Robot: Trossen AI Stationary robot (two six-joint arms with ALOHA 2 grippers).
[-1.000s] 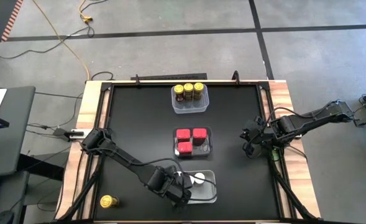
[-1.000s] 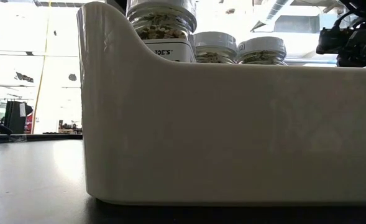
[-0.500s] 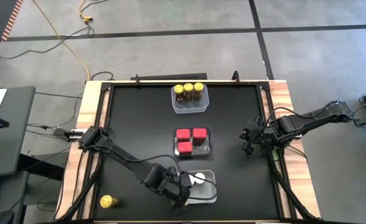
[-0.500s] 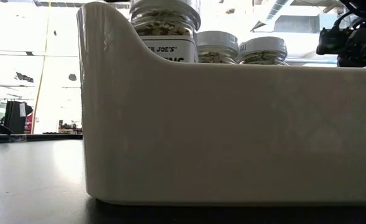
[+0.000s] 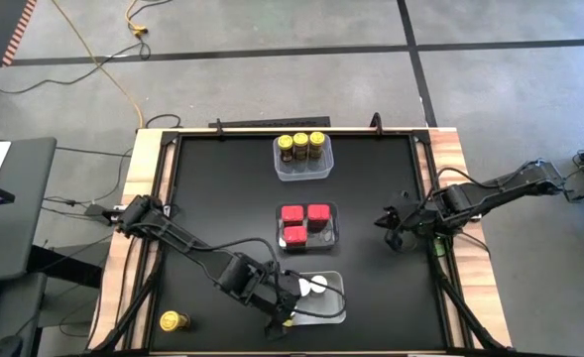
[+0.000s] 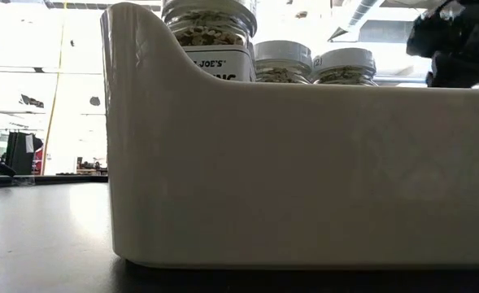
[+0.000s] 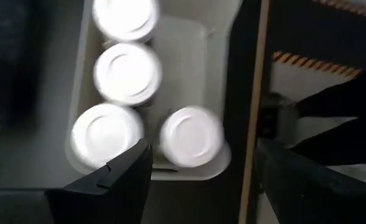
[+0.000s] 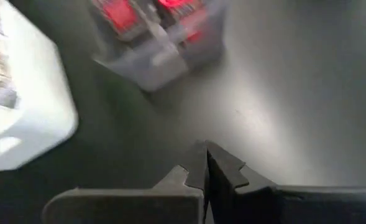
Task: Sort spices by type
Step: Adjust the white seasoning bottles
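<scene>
Our left gripper (image 7: pixel 198 165), jaws apart and empty, hangs over four white-capped round jars (image 7: pixel 128 71) grouped by kind in the white tub (image 5: pixel 336 315), low centre; the right gripper (image 8: pixel 205 163) waits closed at centre right.

Overhead, table-level, two wrist views

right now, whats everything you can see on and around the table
yellow-capped jars: three, amber, in the far clear tub
lone yellow-capped jar: one, amber, on the black table top at the near left corner
red tins: three, red, in the middle clear tub
white-capped jars: four, in the near white tub
left end effector: dark, over the white tub
right end effector: dark, shut, empty, right of the red tins
</scene>
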